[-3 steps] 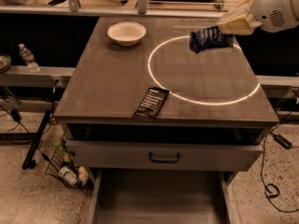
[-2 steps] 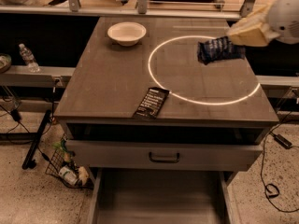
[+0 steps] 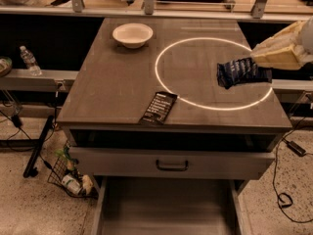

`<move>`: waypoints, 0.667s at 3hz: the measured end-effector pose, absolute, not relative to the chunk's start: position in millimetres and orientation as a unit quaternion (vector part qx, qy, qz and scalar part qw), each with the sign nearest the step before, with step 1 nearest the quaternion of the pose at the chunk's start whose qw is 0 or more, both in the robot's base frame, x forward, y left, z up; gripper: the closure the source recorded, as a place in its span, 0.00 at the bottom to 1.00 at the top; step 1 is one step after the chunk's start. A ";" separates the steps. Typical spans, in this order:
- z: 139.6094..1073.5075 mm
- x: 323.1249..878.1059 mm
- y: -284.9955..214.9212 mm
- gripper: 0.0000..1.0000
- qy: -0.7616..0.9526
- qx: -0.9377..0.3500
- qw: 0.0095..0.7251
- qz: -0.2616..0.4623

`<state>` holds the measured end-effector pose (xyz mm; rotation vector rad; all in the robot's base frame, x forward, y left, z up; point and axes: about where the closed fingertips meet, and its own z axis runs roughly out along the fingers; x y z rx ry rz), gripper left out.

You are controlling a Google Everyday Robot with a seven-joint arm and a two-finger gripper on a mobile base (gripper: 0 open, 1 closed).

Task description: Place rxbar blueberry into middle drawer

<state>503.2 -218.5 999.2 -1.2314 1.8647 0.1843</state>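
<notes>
The rxbar blueberry (image 3: 240,72), a dark-blue crinkly wrapped bar, hangs in the air above the right side of the tabletop, over the right part of a bright ring. My gripper (image 3: 263,68), cream-coloured and coming in from the right edge, is shut on the bar's right end. The middle drawer (image 3: 166,207) stands pulled open at the bottom of the view, a grey tray with a bare floor, well below and in front of the bar.
A black wrapped bar (image 3: 159,107) lies near the table's front edge. A white bowl (image 3: 132,34) sits at the back left. A grey drawer front with a black handle (image 3: 171,164) is above the open tray. A water bottle (image 3: 29,60) stands on a shelf at the left.
My gripper has carried the blue bar to the right and toward the table's front. Nothing else has moved.
</notes>
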 end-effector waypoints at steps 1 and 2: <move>979.1 485.5 -218.0 1.00 0.754 -0.494 0.422 0.090; 950.5 456.4 -214.3 1.00 0.760 -0.490 0.410 0.115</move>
